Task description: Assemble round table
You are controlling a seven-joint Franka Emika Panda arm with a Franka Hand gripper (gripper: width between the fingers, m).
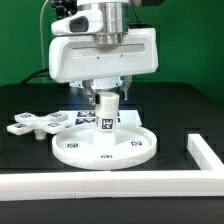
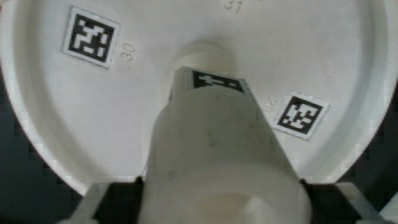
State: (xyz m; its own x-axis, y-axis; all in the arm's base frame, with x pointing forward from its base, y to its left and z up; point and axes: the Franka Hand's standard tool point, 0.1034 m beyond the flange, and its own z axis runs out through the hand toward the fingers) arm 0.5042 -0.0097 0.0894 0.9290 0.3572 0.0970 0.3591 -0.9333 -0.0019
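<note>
Standing upright at the centre of the round disc, the short post runs vertically, straight below the gripper. The jaws are clamped on its top; the cross-shaped piece lies apart.

I can read no words or brands on either feed, only small numbers on the round disc. The rest are square black-and-white tags, coded patterns only, on the round disc, the post and the cross-shaped piece.
</note>
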